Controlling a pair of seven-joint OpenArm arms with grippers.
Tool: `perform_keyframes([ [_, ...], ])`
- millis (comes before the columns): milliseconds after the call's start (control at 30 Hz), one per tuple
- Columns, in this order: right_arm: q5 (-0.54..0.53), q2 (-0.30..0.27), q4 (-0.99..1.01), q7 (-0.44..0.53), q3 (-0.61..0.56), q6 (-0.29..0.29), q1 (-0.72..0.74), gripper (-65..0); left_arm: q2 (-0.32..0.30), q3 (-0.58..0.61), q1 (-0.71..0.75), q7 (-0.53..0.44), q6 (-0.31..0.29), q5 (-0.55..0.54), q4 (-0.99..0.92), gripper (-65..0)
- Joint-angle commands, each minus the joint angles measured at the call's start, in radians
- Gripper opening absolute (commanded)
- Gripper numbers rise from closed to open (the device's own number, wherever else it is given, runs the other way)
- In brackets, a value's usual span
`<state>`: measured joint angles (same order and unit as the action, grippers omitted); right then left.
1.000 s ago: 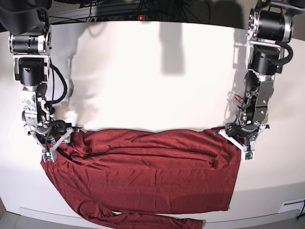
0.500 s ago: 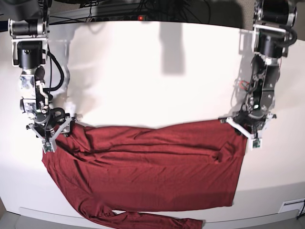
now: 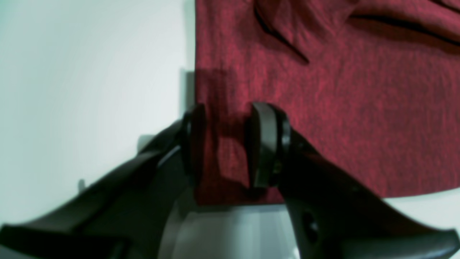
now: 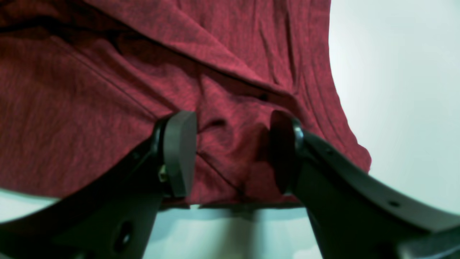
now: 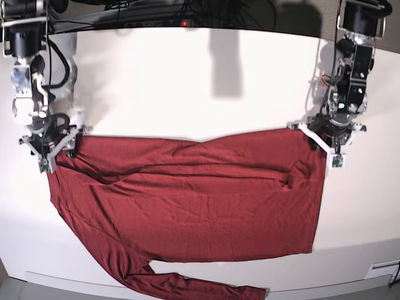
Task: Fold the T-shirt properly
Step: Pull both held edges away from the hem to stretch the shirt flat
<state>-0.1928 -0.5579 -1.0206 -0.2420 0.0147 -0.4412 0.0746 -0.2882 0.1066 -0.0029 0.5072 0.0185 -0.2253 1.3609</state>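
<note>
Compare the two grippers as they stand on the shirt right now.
The left gripper straddles a straight, flat corner of the T-shirt; the right gripper sits over bunched, creased cloth. The right gripper's fingers stand wider apart than the left's. Both sit at the shirt's far edge, fabric between their fingers, at opposite ends.
</note>
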Motion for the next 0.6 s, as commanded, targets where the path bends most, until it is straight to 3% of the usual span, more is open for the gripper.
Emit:
perform_keyframes([
  [0, 0.024, -0.018, -0.016, -0.066, 0.001, -0.008, -0.029, -33.6, -0.012, -0.002, 0.007, 0.014, -0.001, 0.005, 0.023, -45.1],
  [267, 0.005, -0.015, -0.106, -0.081, 0.058, -0.008, -0.209, -33.6, -0.023, -0.002, 0.124, 0.006, -0.001, 0.016, 0.048, -45.1],
  [567, 0.005, -0.015, -0.211, -0.104, 0.174, -0.008, -0.407, -33.6, -0.088, -0.003, 0.223, 0.037, -0.001, 0.016, 0.074, -45.1],
])
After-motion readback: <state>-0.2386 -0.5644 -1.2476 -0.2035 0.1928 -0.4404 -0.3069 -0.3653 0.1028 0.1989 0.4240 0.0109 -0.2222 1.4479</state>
